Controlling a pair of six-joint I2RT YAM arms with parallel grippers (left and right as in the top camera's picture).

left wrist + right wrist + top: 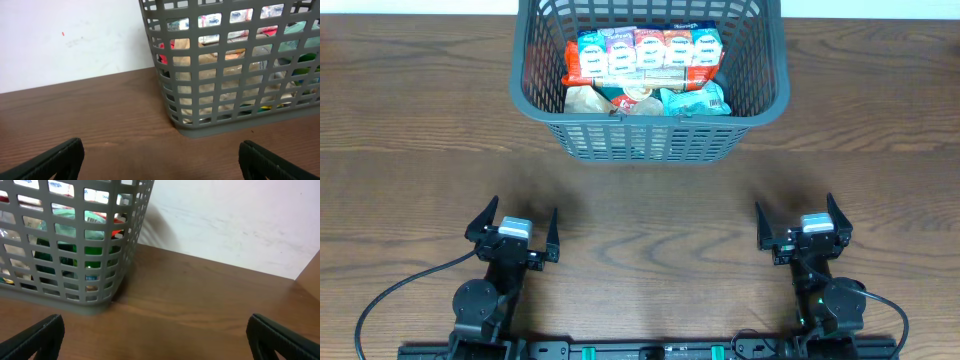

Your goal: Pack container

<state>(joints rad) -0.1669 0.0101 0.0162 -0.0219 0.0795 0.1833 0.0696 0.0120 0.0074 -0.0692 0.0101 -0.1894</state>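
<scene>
The overhead looks straight down; both wrist views, low near the table (420, 150), face the container (640, 140).

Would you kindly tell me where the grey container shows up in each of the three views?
Overhead: the container is at top centre, cut off by the upper edge.
Left wrist: the container fills the upper right, its near left corner toward the camera.
Right wrist: the container fills the upper left, its near right corner toward the camera.
Shared landmark: the brown wooden table it stands on, seen in all three views.

Brown wood table (640, 200), white wall (75, 45) w/ faint scuffs
</scene>
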